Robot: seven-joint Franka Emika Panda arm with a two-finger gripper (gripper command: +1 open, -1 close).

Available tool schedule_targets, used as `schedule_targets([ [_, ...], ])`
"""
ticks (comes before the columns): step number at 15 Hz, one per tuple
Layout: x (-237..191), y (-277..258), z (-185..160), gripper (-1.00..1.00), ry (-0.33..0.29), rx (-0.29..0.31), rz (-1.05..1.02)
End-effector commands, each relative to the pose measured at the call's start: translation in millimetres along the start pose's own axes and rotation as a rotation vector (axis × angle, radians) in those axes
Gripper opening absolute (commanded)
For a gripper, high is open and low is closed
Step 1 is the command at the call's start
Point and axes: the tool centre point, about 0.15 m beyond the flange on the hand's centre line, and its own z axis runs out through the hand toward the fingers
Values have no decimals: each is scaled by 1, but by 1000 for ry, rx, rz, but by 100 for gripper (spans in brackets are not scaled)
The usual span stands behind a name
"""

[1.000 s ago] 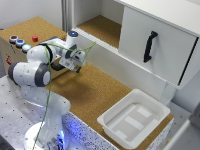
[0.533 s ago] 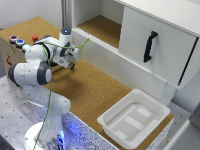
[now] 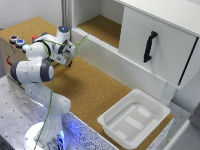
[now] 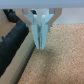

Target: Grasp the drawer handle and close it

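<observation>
My gripper [image 3: 68, 60] hangs low over the cork tabletop, just beside the brown box [image 3: 11, 50] with coloured buttons [image 3: 19, 41] at the exterior view's left. In the wrist view its two fingers [image 4: 37, 31] are pressed together with nothing between them, so the gripper [image 4: 41, 44] is shut. The short black drawer handle [image 4: 12, 41] lies close beside the fingers, apart from them, on the brown drawer front [image 4: 21, 64]. My arm hides the drawer and its handle in the exterior view.
A large white cabinet front with a long black curved handle [image 3: 149, 46] stands at the back right. An open cork-floored recess [image 3: 100, 25] lies behind a white ledge. A white tray [image 3: 134, 118] sits at the front right of the cork tabletop [image 3: 90, 90].
The gripper has moved toward the exterior view's left, closer to the brown box, and a little higher. The forearm swung with it.
</observation>
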Motion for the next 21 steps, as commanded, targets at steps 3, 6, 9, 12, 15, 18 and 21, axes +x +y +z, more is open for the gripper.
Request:
schedule_targets([
  [3,26,-35,-82,100,-35,-112,-234],
  [6,38,-44,-92,100,-141,-28,-348],
  [9,45,-68,-95,100,-241,3,-495],
  [12,34,-108,-124,100,-328,6,-668],
  [15,16,-144,-142,100,-375,41,-750],
  [18,-9,-170,-150,100,-396,26,-815],
  [21,-33,-185,-156,100,-427,-15,-853],
])
